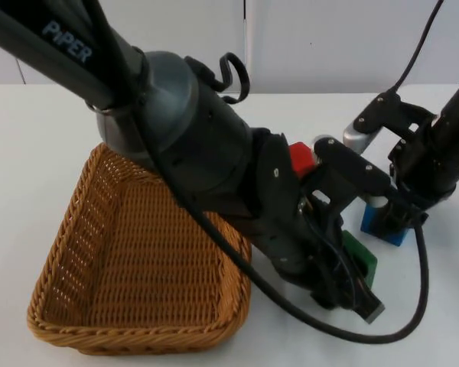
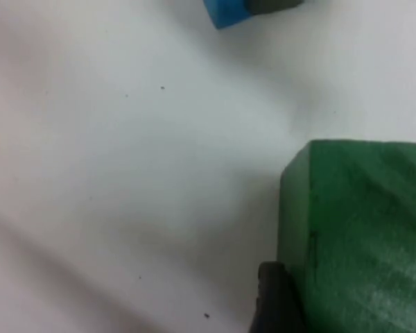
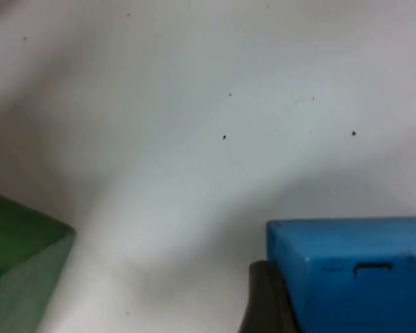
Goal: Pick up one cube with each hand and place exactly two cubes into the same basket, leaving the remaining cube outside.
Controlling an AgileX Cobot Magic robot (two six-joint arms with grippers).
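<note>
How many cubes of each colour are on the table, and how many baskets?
Green cube: 1, at the left gripper
Blue cube: 1, at the right gripper
Red cube: 1, behind the left arm
Wicker basket: 1, with no cube in it
Total: 4 things, 3 cubes and 1 basket
</note>
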